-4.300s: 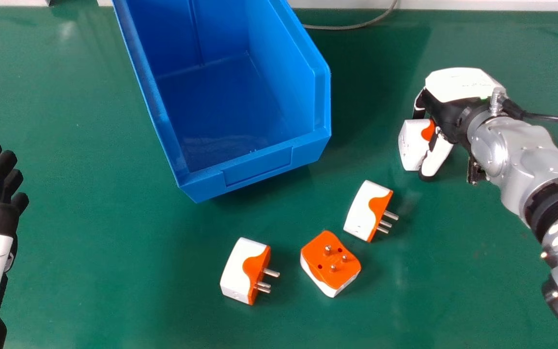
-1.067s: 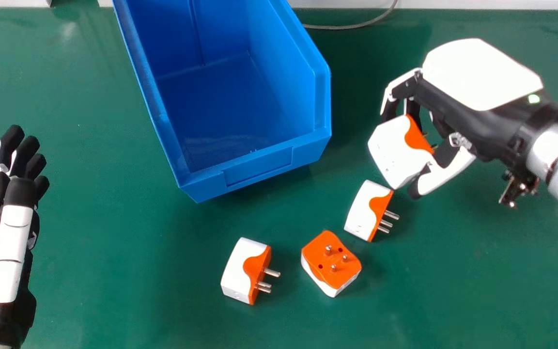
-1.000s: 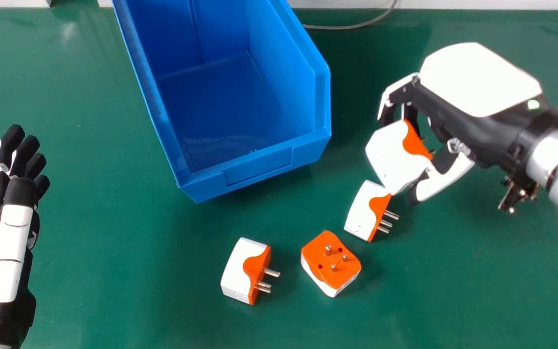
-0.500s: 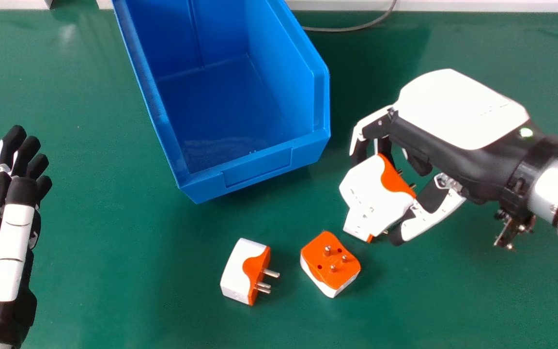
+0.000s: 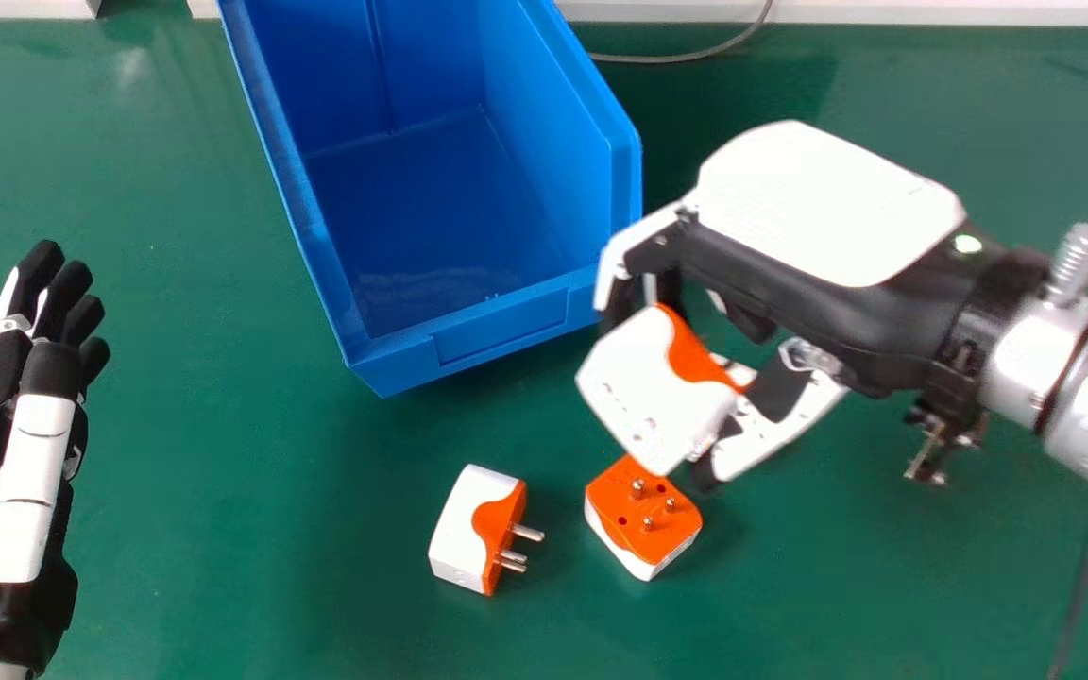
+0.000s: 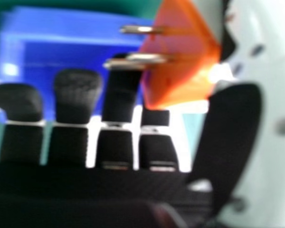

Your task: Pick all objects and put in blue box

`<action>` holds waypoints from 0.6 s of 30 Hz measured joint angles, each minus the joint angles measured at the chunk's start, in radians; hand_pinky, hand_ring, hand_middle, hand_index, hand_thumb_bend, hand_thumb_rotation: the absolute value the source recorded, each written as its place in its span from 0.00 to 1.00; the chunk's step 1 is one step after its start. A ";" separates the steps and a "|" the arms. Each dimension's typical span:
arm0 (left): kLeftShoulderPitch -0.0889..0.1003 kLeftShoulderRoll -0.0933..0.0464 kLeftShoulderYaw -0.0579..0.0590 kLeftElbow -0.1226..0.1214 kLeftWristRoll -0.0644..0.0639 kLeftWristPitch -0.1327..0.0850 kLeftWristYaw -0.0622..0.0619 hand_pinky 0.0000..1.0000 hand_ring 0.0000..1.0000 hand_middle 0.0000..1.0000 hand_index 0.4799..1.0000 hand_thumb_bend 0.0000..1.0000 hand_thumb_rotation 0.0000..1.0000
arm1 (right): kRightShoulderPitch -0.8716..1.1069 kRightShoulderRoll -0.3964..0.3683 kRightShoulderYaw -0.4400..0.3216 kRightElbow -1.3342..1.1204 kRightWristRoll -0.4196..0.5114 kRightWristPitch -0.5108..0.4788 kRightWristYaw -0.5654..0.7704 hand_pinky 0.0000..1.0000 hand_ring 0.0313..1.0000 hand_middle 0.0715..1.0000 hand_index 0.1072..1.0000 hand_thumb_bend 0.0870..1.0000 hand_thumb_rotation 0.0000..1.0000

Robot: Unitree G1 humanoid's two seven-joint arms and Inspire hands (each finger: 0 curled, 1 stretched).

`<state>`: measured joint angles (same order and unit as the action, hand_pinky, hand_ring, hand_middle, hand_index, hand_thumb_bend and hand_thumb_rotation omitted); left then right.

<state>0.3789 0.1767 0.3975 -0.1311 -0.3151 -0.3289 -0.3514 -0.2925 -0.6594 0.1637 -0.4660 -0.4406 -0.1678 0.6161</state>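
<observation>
Green tabletop [image 5: 223, 472] spread beneath the right hand [image 5: 827, 203], which hung back-up, fingers and thumb pinching an orange-and-white adapter [image 5: 648, 392], near the blue box [image 5: 501, 331].

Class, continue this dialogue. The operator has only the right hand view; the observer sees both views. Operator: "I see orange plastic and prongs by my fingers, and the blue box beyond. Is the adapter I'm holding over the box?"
Observer: No. In the head view, the held adapter is outside the blue box, off its near right corner.

Operator: Is another adapter close to it?

Observer: Yes, an upturned adapter, prongs up, partly covered by the one you hold.

Operator: And where is the left hand?

Observer: The left hand is at the head view's left edge, fingers straight, holding nothing.
</observation>
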 measured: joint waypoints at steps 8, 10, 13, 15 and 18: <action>-0.003 0.019 -0.010 0.000 0.002 0.001 -0.014 1.00 0.99 0.99 0.99 0.77 0.92 | -0.083 0.087 0.063 0.080 -0.006 -0.018 -0.014 0.13 0.14 0.17 0.41 0.43 0.14; -0.007 0.020 -0.014 0.000 0.004 0.002 -0.013 1.00 0.99 0.99 0.99 0.76 0.93 | -0.111 0.110 0.082 0.107 -0.027 -0.019 -0.021 0.13 0.14 0.18 0.41 0.43 0.14; -0.010 0.021 -0.018 0.000 0.011 0.002 -0.007 1.00 0.99 0.99 0.99 0.76 0.93 | -0.147 0.139 0.109 0.153 -0.051 -0.019 -0.030 0.15 0.17 0.20 0.41 0.43 0.14; -0.011 0.021 -0.019 0.000 0.012 0.003 0.001 1.00 0.99 0.99 0.99 0.76 0.93 | -0.171 0.157 0.127 0.178 -0.077 -0.019 -0.036 0.16 0.18 0.21 0.41 0.43 0.14; -0.015 0.021 -0.021 -0.001 0.012 0.003 0.006 0.99 0.99 0.99 0.98 0.76 0.92 | -0.214 0.191 0.152 0.232 -0.108 -0.012 -0.047 0.19 0.21 0.24 0.41 0.43 0.14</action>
<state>0.3643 0.1976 0.3769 -0.1316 -0.3027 -0.3256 -0.3451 -0.5063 -0.4685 0.3156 -0.2340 -0.5491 -0.1797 0.5696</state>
